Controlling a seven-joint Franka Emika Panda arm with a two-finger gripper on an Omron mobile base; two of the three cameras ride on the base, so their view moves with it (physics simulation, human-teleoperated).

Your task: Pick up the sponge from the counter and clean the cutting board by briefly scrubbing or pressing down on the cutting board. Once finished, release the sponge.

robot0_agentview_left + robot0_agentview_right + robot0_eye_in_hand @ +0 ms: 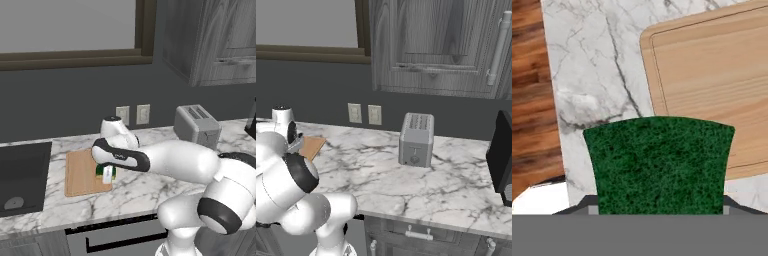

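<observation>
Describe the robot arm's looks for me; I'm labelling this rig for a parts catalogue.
The arm is glossy white with rounded, bulbous link shells and dark charcoal bands at the joints. Its hand is a dark, elongated block with a small pale marking. A white domed cap sits behind it. No cables show.

Sponge (658,165) cut off below by the hand view's bottom band, yellow layer unseen. Cutting board (712,85) cropped at top and right edges there; in right base view mostly hidden behind the arm. Sink (22,175) cropped at left edge. Tool's fingertips concealed by sponge.
</observation>
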